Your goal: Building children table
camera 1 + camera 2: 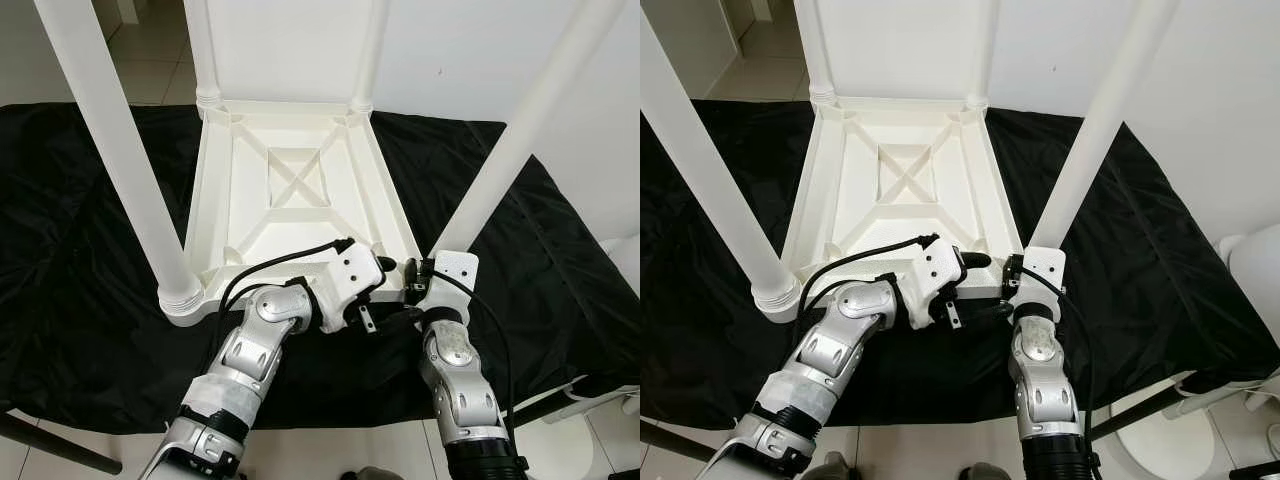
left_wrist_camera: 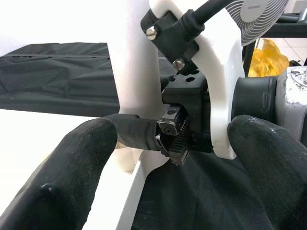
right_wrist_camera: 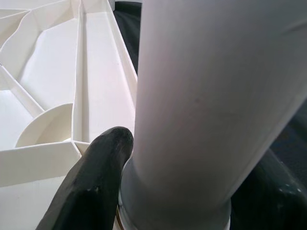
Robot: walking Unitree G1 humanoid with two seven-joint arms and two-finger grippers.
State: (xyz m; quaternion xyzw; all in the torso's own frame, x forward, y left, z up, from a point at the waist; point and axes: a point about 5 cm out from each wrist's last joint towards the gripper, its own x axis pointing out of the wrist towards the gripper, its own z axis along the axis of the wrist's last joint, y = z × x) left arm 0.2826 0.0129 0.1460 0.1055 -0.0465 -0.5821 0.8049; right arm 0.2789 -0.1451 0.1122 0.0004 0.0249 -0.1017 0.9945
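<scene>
The white plastic children's table point(image 1: 290, 185) is laid upside down on a black cloth point(image 1: 80, 300). The white cylindrical leg point(image 3: 211, 105) at its near right corner is gripped by the right gripper point(image 3: 172, 191). The left gripper point(image 2: 168, 163) is held spread beside it, grasping nothing.

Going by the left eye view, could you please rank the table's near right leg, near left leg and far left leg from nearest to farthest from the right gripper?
1. Near right leg: gripped at its base by the right gripper.
2. Near left leg: across the tabletop's near edge, on the robot's left.
3. Far left leg: at the far corner.
</scene>
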